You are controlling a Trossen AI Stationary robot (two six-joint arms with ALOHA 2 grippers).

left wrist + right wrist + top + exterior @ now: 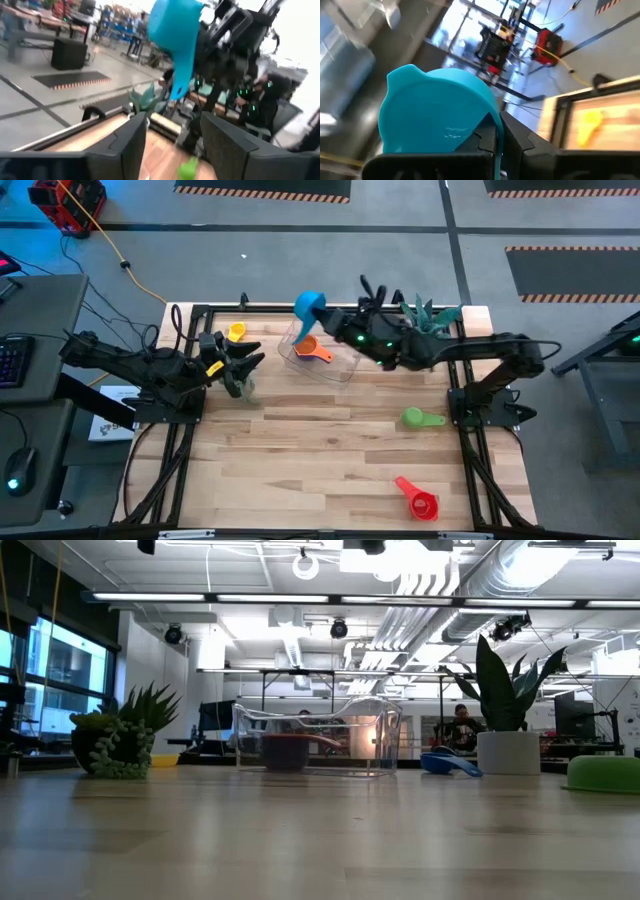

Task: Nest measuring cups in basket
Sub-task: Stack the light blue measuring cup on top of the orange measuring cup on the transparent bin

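My right gripper (pixel 332 313) is raised over the far edge of the clear basket (pixel 335 368) and is shut on the light blue cup (pixel 309 305). In the basket lies an orange cup (pixel 314 350), which the low view shows as a dark bowl (pixel 285 751). A yellow cup (pixel 236 332), a green cup (pixel 421 418) and a red cup (pixel 418 499) lie on the table. In the low view a blue cup (pixel 449 763) rests right of the basket (pixel 320 736). My left gripper (pixel 243 366) waits open, left of the basket. My right gripper holds the light blue cup by its rim, pinched between the two fingers, with the bowl (pixel 437 112) standing out beyond the fingertips. The cup is lifted clear of the table, and its bowl (pixel 173 27) is above its handle.
A spiky green plant (pixel 432 316) stands at the far right, under my right arm. A small potted plant (pixel 240 387) sits beside my left gripper. The low view shows a tall plant in a white pot (pixel 507 752). Bare wood lies in the table's near half.
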